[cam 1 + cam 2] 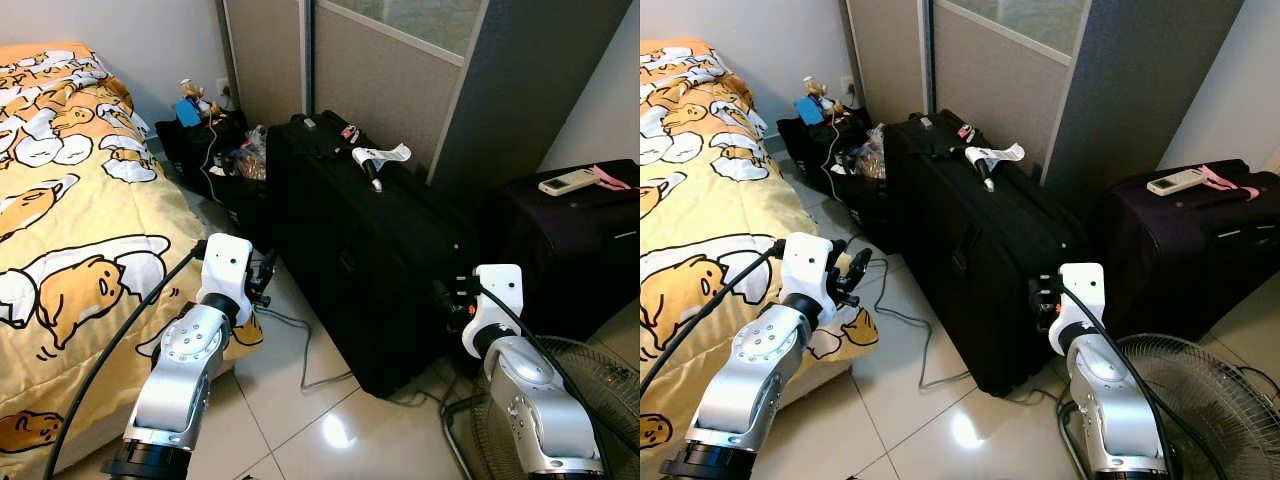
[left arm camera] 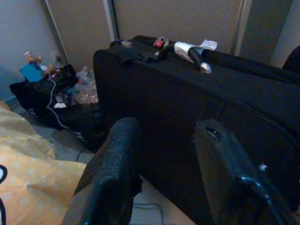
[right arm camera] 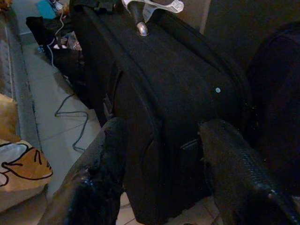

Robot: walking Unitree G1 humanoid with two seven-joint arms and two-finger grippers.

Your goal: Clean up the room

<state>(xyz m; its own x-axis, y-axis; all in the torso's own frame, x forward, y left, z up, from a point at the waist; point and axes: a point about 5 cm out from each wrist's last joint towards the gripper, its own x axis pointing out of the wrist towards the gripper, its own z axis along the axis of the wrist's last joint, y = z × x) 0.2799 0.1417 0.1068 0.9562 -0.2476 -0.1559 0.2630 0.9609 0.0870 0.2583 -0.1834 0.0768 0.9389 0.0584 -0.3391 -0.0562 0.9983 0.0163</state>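
Note:
A big black suitcase [image 1: 370, 250] stands on the tile floor, its handle wrapped in a white tag [image 1: 375, 158]. My left gripper [image 1: 262, 274] hovers low between the bed corner and the suitcase's near side, open and holding nothing; in the left wrist view its fingers [image 2: 117, 154] frame the suitcase [image 2: 197, 89]. My right gripper [image 1: 450, 298] is at the suitcase's front corner, open and empty, and the right wrist view looks past its fingers [image 3: 225, 154] along the suitcase side [image 3: 173, 89].
A bed with a yellow cartoon blanket [image 1: 70, 200] is on the left. A black bag [image 1: 195, 150] of clutter with a small toy [image 1: 190, 98] sits by the wall. A dark suitcase [image 1: 570, 250] carries a white remote [image 1: 567, 182]. A fan [image 1: 590, 400] lies at right. A grey cable [image 1: 300, 340] trails on the tiles.

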